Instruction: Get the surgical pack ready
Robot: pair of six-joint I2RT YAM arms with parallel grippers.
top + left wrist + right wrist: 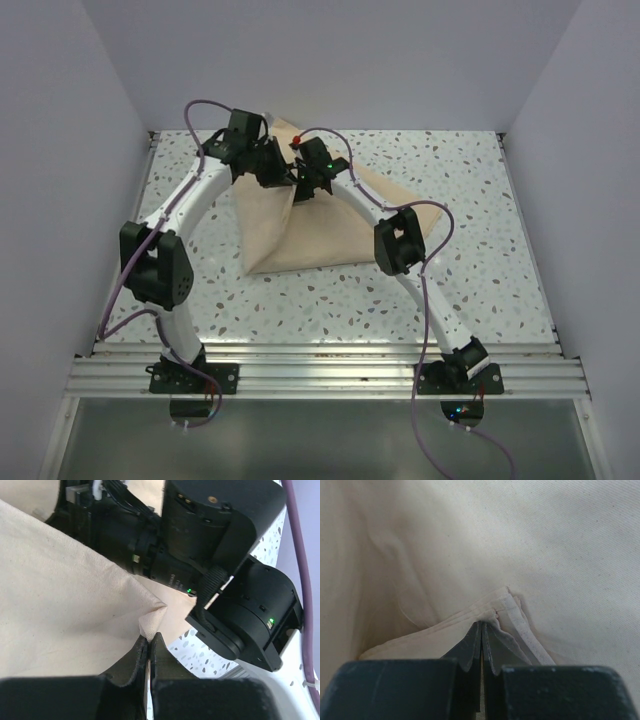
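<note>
The surgical pack is a tan cloth on the speckled table, mostly spread flat, with one flap lifted by my left gripper. My left gripper (283,177) is shut on a corner of the tan cloth (152,617), pinched between the fingertips (150,642). My right gripper (306,187) is shut on a folded, hemmed edge of the same cloth (507,607), low down at the table, well below the left gripper. The cloth fills the right wrist view. The steel tray, scissors, forceps, gauze and packets are hidden.
A small red cable end shows on the right gripper. The right arm's wrist (235,605) hangs close beside my left fingers. White walls enclose the table on three sides; an aluminium rail (320,372) runs along the near edge.
</note>
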